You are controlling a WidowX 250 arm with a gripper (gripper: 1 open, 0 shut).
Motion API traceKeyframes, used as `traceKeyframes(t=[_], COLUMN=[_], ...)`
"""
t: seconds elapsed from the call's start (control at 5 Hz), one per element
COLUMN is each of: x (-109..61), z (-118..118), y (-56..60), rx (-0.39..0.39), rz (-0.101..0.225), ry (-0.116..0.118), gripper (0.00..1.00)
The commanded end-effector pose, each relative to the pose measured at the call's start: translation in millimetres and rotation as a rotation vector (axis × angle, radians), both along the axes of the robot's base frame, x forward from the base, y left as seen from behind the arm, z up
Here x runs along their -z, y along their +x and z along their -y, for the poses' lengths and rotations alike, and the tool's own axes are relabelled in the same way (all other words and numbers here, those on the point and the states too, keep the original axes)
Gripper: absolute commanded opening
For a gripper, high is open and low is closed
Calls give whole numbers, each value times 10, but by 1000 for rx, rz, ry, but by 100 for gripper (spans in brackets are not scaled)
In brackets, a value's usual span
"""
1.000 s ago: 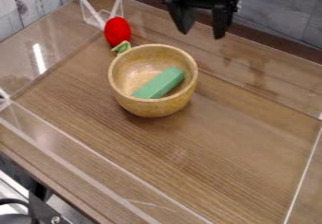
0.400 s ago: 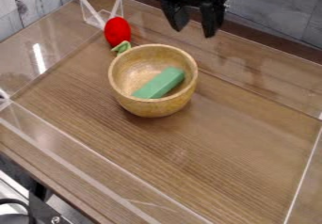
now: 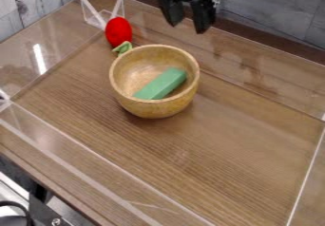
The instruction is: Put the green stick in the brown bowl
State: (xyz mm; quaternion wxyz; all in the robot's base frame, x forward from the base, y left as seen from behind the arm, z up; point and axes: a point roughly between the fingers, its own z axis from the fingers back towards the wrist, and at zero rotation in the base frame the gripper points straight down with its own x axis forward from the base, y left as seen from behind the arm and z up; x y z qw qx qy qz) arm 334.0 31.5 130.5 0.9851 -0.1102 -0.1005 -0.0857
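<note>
Inside the bowl (image 3: 124,93), toward its right-hand wall as seen by the camera: the stick (image 3: 162,84), lying aslant, long axis running from near the bottom rim up to the right. Down the bench (image 3: 229,163) from the pincer (image 3: 187,27), clearly apart from it. Standing wide, holding nothing, near the bench's far edge. Looks done; probably only backing off remains, away from the bowl.

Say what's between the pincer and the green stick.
Bare tabletop, then the far rim of the brown bowl, as the camera view shows; the stick lies inside.
</note>
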Motion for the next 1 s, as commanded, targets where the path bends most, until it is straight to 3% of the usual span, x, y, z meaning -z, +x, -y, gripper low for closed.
traceKeyframes(t=[0.0, 0.4, 0.6, 0.8], x=[-148, -160, -255, -348], z=[-47, -40, -59, 40], y=[63, 14, -11, 41], rx=[-1, 5, 5, 13], rz=[53, 33, 38, 49], ry=[18, 9, 5, 2], gripper=[100, 100, 100, 100])
